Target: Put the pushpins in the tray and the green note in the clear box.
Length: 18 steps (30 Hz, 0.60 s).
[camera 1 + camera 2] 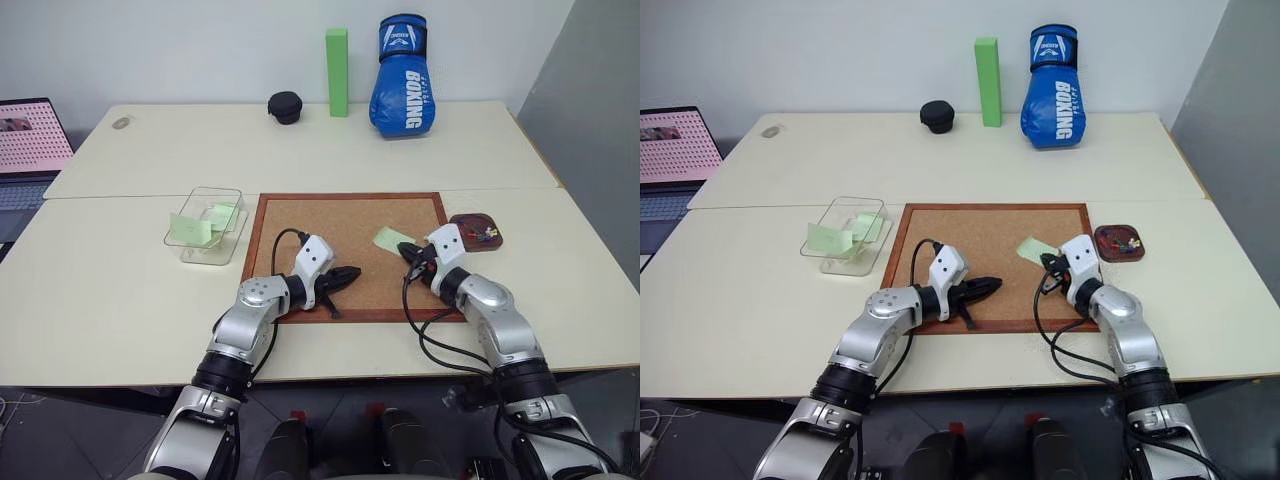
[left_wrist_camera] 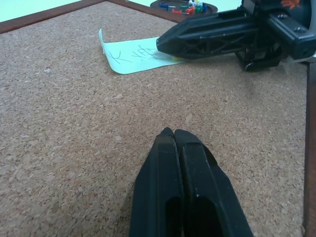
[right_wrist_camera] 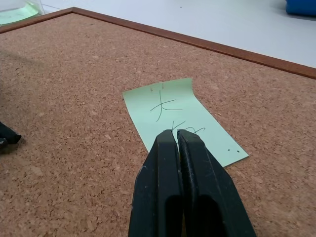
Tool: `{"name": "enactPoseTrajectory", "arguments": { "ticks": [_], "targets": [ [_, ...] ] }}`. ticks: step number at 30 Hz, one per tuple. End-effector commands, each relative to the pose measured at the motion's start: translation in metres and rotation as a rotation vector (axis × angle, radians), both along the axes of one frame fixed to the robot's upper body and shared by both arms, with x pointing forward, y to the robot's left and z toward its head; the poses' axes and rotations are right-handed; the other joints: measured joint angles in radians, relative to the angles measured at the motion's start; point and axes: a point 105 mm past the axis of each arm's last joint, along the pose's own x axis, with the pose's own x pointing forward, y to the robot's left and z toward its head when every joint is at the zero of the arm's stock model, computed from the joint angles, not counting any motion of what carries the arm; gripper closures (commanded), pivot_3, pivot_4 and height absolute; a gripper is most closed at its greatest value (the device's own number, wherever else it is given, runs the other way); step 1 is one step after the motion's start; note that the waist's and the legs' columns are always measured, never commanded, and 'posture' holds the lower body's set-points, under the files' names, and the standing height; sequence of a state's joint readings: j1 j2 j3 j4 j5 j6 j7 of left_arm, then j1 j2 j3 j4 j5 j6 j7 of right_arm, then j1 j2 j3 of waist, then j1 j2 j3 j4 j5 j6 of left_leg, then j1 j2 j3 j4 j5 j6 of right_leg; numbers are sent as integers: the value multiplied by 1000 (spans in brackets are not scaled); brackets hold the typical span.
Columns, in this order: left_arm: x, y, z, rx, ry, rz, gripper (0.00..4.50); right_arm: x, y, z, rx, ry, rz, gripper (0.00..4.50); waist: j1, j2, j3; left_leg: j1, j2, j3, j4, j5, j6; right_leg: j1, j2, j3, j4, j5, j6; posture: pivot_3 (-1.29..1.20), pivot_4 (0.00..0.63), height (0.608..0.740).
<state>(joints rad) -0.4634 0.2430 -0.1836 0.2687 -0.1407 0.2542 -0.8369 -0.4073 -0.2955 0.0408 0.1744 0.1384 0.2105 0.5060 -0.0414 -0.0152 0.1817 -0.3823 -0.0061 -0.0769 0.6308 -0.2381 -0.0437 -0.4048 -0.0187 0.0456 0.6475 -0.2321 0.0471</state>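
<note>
The green note [image 1: 392,238] lies on the corkboard [image 1: 330,225] near its right side, handwriting on its face [image 3: 170,106], its far edge curling up. My right gripper [image 3: 176,132] is shut, its tips pinched at the note's near edge. My left gripper [image 2: 173,132] is shut and empty, hovering low over the corkboard's front part, pointing at the right one. The tray [image 1: 460,222] sits just right of the corkboard with coloured pushpins [image 1: 487,235] in it. The clear box [image 1: 236,232] stands left of the corkboard and holds pale green notes.
A tall green block [image 1: 337,72], a blue boxing glove [image 1: 403,78] and a black round case [image 1: 285,107] stand at the table's far edge. A laptop [image 1: 30,140] is at the far left.
</note>
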Motion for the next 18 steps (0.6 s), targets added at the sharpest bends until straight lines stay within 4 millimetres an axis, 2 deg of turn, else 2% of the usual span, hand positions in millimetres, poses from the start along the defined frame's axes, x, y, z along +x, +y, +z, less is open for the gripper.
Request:
{"name": "enactPoseTrajectory", "arguments": {
  "ticks": [1,8,13,18],
  "targets": [
    [-5,1,-17,16,64,10,4500,-1,0,45,18,-137,1,4472,0,0,0,0,0,0,0,0,0,0,0,0,0,0,0,0,150,740],
    [-3,-3,-17,10,59,3,4500,-4,-2,49,-41,-166,3,4472,3,0,0,0,0,0,0,0,0,0,0,0,0,0,0,0,150,740],
    [4,-6,0,-108,92,40,4500,-7,-4,59,-120,-228,17,4472,9,0,0,0,0,0,0,0,0,0,0,0,0,0,0,0,150,740],
    [15,-1,32,-418,271,97,3628,-12,-3,61,-139,-238,38,4500,8,-2,1,-1,0,-1,0,0,0,0,0,-1,0,0,0,0,150,740]
  ]
}}
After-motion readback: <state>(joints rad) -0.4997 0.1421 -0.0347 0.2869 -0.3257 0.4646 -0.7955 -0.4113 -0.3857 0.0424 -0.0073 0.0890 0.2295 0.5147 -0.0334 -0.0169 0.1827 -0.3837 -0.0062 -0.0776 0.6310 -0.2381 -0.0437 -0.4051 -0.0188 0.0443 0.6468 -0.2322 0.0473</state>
